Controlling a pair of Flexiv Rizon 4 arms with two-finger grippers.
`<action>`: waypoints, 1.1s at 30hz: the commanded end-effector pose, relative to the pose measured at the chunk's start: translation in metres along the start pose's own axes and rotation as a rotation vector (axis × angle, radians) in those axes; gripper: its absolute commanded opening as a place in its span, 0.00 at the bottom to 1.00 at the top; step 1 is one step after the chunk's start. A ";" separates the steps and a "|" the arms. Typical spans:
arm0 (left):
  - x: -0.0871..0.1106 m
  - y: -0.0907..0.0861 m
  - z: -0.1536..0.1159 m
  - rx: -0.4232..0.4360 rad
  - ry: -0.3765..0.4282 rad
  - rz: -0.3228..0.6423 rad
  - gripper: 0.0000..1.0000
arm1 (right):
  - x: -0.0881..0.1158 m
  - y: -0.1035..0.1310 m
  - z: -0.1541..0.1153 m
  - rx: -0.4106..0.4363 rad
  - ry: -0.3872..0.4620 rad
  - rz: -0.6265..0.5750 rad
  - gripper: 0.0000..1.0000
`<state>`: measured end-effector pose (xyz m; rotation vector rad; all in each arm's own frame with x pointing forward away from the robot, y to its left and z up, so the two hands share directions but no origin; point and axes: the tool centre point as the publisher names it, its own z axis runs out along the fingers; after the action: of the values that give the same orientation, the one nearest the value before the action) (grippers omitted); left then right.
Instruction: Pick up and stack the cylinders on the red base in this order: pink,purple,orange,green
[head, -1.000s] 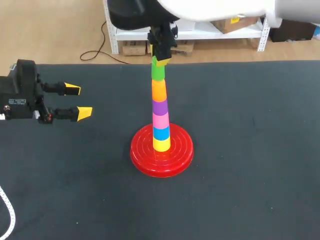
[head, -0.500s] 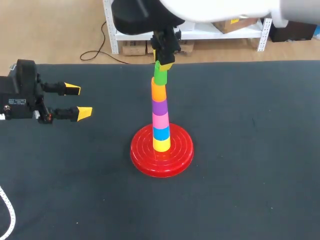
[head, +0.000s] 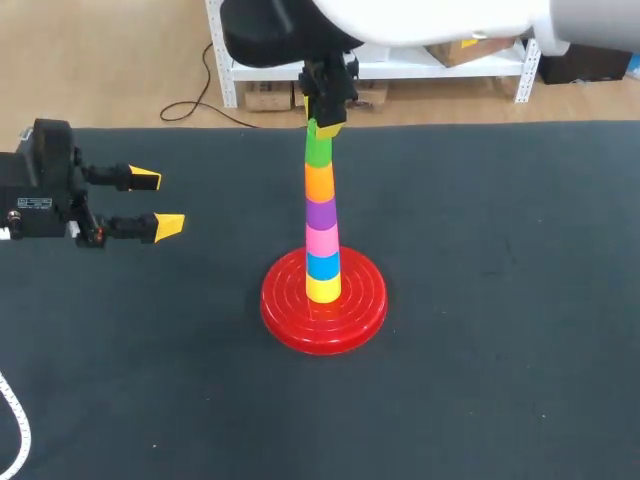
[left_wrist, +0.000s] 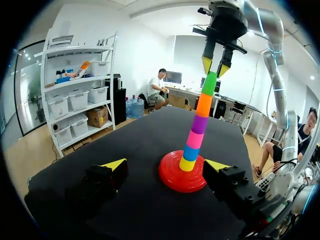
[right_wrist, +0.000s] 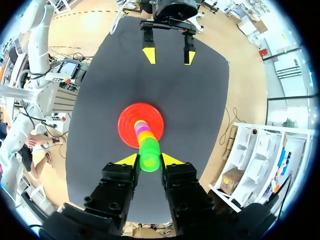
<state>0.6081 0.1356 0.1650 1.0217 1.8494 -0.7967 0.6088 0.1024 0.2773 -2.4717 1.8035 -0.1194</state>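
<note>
Our left arm sits low at our left, its gripper (head: 157, 202) level, fingers spread wide. Our right arm reaches across high, its gripper (head: 322, 122) pointing down, fingertips pinching the green cylinder (head: 318, 150).

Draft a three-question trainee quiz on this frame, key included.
1. True or false: the green cylinder is the topmost cylinder.
2. Which colour sits directly on the red base? A blue, B yellow, C pink.
3. Fill in: the left gripper, off to the side of the red base, is ____.
Key: 1 true. 2 B, the yellow cylinder. 3 open, holding nothing.
</note>
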 end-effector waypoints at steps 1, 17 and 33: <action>0.002 0.000 0.001 -0.004 -0.009 0.003 1.00 | -0.003 -0.001 0.005 -0.006 0.009 -0.003 0.00; 0.002 0.000 0.001 -0.004 -0.009 0.003 1.00 | -0.007 -0.003 0.024 -0.061 0.008 0.012 0.00; 0.002 0.000 0.001 -0.004 -0.009 0.003 1.00 | -0.006 -0.008 0.004 0.019 -0.040 0.073 1.00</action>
<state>0.6081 0.1356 0.1651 1.0217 1.8494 -0.7967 0.6210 0.1156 0.2760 -2.3949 1.8795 -0.0679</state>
